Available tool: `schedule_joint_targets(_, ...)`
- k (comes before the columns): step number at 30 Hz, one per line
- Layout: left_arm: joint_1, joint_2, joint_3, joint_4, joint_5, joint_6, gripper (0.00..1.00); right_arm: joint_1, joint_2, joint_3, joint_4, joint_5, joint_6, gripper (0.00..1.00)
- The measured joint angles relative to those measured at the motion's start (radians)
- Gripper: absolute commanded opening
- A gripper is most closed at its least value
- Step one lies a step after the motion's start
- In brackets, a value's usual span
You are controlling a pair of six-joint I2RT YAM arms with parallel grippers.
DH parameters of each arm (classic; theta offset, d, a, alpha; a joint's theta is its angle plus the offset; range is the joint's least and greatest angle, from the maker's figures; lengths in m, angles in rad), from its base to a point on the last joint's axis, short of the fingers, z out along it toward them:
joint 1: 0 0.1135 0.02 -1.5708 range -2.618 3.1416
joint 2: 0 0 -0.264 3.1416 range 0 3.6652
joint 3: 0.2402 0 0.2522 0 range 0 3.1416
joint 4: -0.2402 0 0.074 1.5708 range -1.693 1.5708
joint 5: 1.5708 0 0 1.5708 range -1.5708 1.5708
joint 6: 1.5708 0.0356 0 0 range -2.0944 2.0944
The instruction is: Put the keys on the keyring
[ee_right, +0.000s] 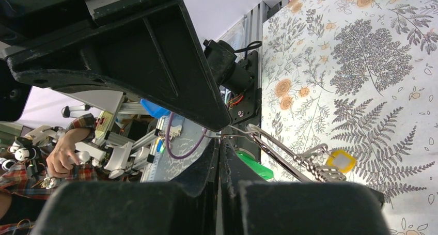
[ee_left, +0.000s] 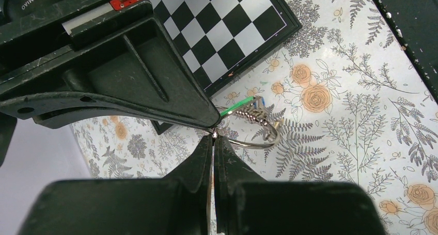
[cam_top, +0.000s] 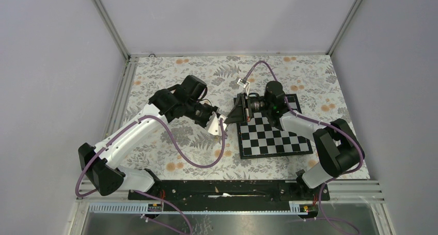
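Glossy white links (cam_top: 129, 130), chunky black joints (cam_top: 338, 152), looping purple cables (cam_top: 206, 167).

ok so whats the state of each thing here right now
left gripper: shut on the keyring
right gripper: shut on the keyring
keyring: pinched between both grippers' tips
green key: beside the keyring, threading unclear
yellow key: on the keyring
chessboard: flat on the table
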Motion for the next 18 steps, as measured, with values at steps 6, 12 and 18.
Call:
schedule_joint_targets(6,-0.001,0.004,0.0,-0.002,-0.011,0.001,0.0,0.007,0.001,0.0,0.054,-0.01,0.033,0.0)
schedule_joint_targets(12,-0.004,0.005,0.0,-0.007,-0.016,0.001,0.0,0.008,0.018,0.0,0.098,-0.01,0.068,0.0)
schedule_joint_targets(18,-0.005,0.005,0.0,-0.007,-0.019,0.0,0.0,0.008,0.019,0.0,0.1,-0.01,0.064,0.0)
